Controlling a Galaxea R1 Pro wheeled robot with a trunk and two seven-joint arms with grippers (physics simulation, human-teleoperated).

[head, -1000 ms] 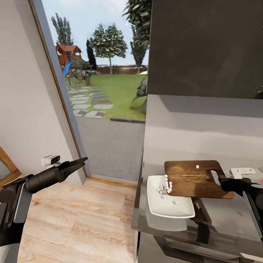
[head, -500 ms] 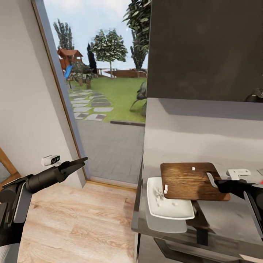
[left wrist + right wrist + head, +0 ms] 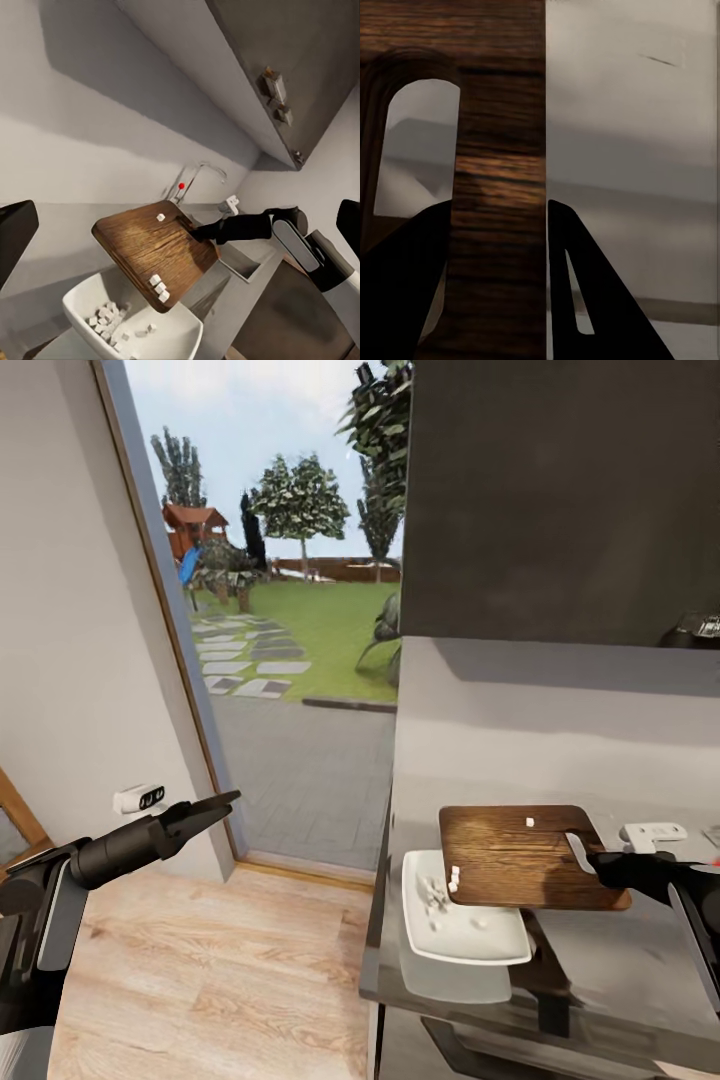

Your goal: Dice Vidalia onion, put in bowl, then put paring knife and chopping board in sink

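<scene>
Wooden chopping board (image 3: 520,855) hides part of bowl (image 3: 455,930)

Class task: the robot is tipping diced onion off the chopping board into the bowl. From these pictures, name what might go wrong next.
1. A few onion cubes cling to the low edge of the chopping board, close to the rim of the bowl; they may fall outside it.
2. One cube sits high on the board and may stay behind.
3. The right gripper pinches the board only at its handle end, so the board may slip or twist.
</scene>
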